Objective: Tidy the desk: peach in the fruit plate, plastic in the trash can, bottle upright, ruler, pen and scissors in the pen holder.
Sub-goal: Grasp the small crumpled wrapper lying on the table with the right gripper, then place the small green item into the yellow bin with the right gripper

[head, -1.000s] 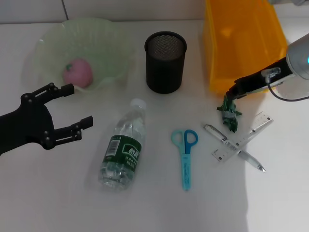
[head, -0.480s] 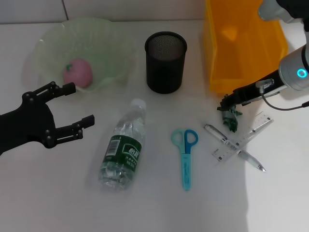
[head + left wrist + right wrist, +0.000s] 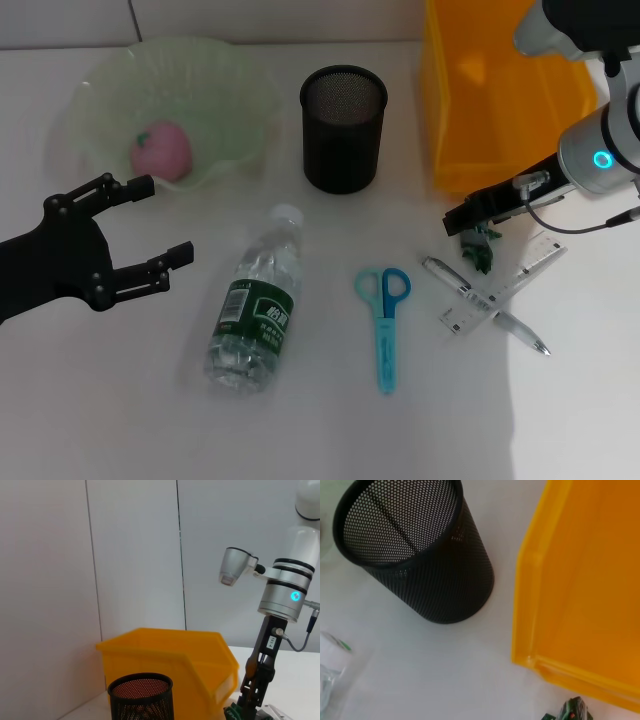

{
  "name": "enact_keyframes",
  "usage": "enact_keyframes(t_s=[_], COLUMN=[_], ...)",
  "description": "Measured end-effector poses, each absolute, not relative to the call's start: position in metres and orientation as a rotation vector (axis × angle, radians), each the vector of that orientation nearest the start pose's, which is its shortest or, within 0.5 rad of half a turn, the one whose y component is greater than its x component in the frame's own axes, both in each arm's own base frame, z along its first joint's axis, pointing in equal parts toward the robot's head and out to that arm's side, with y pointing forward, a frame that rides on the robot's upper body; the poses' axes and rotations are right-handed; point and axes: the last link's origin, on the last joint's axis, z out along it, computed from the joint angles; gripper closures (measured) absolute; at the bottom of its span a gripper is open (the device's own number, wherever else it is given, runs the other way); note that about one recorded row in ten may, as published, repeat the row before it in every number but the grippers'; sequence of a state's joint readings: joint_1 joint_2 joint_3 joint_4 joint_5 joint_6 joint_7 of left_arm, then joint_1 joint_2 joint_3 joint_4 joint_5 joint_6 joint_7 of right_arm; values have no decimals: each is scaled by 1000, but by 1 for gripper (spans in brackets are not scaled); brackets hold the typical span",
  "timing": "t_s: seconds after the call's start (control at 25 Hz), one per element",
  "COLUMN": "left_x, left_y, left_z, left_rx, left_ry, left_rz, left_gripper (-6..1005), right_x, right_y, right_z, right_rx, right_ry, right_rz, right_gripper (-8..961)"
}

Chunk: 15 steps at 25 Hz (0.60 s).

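now, right gripper (image 3: 462, 222): low over the worktop (image 3: 320, 420), just in front of the trash can, its tip at the green plastic; whether it is clenched on the scrap or released i cannot tell.
left gripper (image 3: 150, 228): hovers above the worktop's left side, fingers spread wide and released, grasping nothing, between the fruit plate and the bottle.
plastic (image 3: 480, 247): crumpled green scrap on the worktop, touching or just under the right gripper's tip, beside the pen's upper end; in the right wrist view only a corner shows (image 3: 572, 711).
trash can (image 3: 505, 90): yellow bin at the back right; the left wrist view shows it behind the pen holder (image 3: 170, 652).
peach (image 3: 161, 152): pink, lying inside the fruit plate (image 3: 230, 80), a pale green scalloped dish at the back left.
bottle (image 3: 256, 305): clear with a green label, lying on its side, cap toward the pen holder.
pen holder (image 3: 343, 128): black mesh cup, upright, between plate and trash can.
scissors (image 3: 384, 325): blue, flat on the worktop, handles toward the pen holder.
ruler (image 3: 505, 282): clear, lying crossed with the pen (image 3: 485, 305), right of the scissors.
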<state>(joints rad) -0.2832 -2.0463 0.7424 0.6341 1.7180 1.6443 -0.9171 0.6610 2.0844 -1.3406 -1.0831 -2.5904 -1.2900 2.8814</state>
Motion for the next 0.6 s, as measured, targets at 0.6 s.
enact_keyframes(t_s=[0.6], left_x=[-310], left_y=[269], left_z=[23], left_rx=[-2514], left_ry=[-235], left_rz=[-795], left_gripper=[181], right_x=[213], right_y=[389], right_z=[-36], right_rx=[-2266], right_ry=[1409], right_rz=[-325], right_gripper=[406])
